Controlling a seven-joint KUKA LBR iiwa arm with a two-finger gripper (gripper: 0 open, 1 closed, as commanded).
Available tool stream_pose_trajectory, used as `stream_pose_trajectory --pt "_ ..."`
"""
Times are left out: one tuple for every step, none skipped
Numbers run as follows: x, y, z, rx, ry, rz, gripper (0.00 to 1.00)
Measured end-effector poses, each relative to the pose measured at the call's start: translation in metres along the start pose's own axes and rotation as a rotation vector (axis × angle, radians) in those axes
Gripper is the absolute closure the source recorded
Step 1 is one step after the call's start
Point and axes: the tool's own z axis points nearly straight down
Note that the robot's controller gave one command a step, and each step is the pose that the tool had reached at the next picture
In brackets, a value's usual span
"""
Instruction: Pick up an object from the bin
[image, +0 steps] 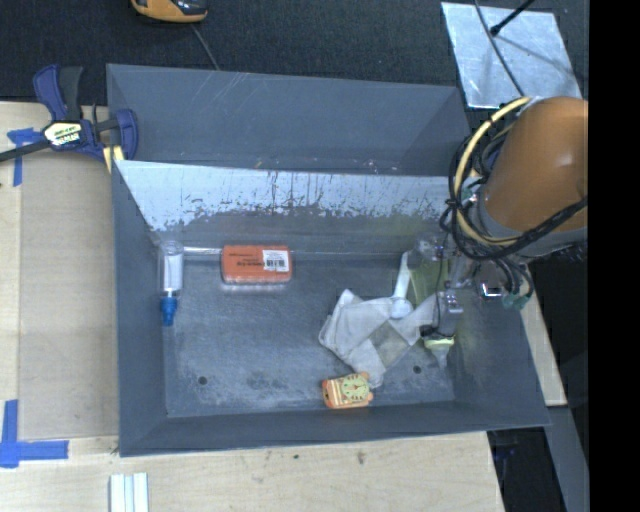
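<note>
Camera view: the gripper is seen at the right side of the bin, just beside a crumpled white cloth, judged light and soft, to be pinched at a raised fold; its jaw state cannot be told.

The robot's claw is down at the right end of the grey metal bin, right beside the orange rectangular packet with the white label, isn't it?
Not quite. The camera view shows the gripper at the right end of the grey metal bin, but beside a crumpled white cloth; the orange rectangular packet lies apart, near the back wall.
</note>
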Motion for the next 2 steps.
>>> stream_pose_trajectory --pt "-0.001 0.0 -0.005 0.001 -0.008 -0.002 0.0" --pt "-0.003 0.015 0.042 0.002 -0.015 -0.018 0.0"
